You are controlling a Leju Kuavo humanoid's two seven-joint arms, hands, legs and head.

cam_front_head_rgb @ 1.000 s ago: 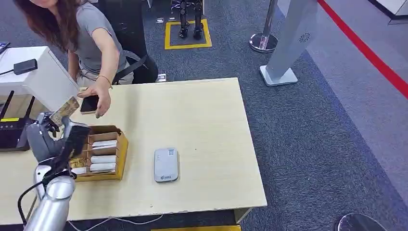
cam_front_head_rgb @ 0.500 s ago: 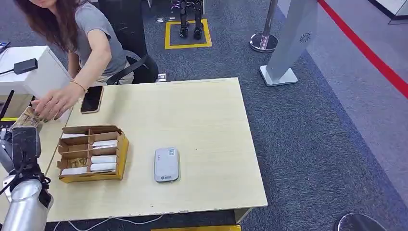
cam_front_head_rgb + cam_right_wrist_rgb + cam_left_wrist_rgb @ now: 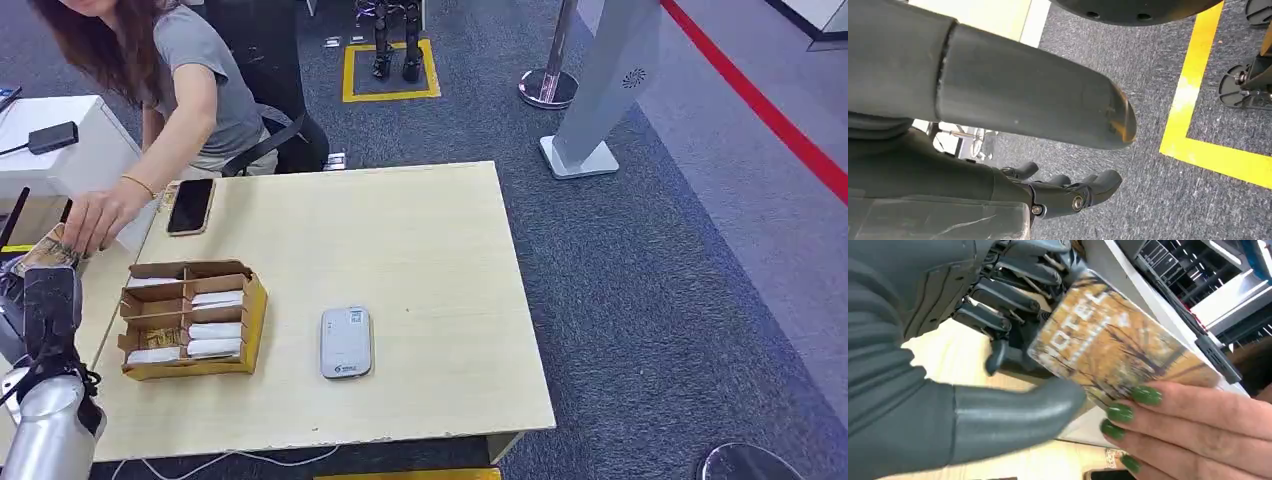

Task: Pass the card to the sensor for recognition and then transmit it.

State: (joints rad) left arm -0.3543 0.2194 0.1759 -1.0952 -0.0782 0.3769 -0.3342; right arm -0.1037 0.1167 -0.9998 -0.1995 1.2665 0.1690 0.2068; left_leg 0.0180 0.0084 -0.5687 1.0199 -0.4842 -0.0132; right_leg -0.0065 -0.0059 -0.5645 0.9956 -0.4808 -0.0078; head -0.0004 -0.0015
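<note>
Left hand [image 3: 973, 365] fingers clamp the "HOTEL" card [image 3: 1113, 350] beside a person's hand [image 3: 1198, 430]; right hand [image 3: 998, 95] fingers apart

Golden hotel card [image 3: 1113, 347], tilted, pinched between left robot hand [image 3: 998, 335] and person's fingers [image 3: 1168, 415].

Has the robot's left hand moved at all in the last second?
Yes. The left hand began over the cardboard box; it has swung away to the table's left edge, holding the card out to a person's hand.
</note>
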